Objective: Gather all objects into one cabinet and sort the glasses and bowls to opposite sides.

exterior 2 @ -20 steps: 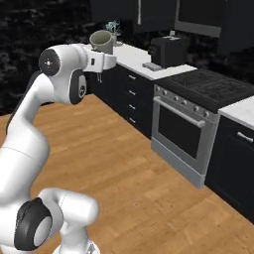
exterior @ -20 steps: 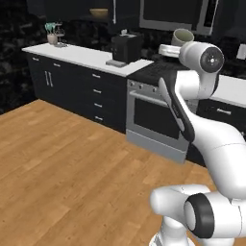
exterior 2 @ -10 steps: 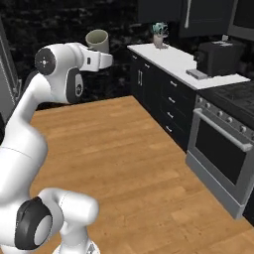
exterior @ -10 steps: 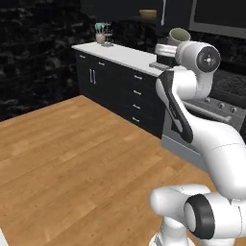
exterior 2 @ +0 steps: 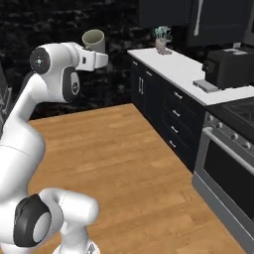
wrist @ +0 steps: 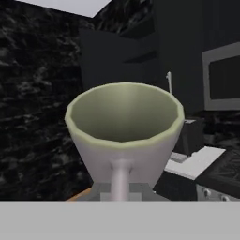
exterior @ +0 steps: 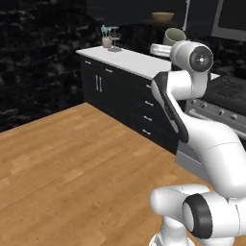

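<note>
our gripper [wrist: 121,187] pinched the grey mug [wrist: 123,133] by its handle, high above the broad wooden floor [exterior: 72,163], clear of the white counter [exterior: 129,60] edge. the wide wooden bowl [exterior: 163,17] sat on the dark cabinet [exterior: 139,12] shelf.

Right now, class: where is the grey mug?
The grey mug is held tilted back in the shut gripper, raised above the wooden floor, left of the white counter.
</note>
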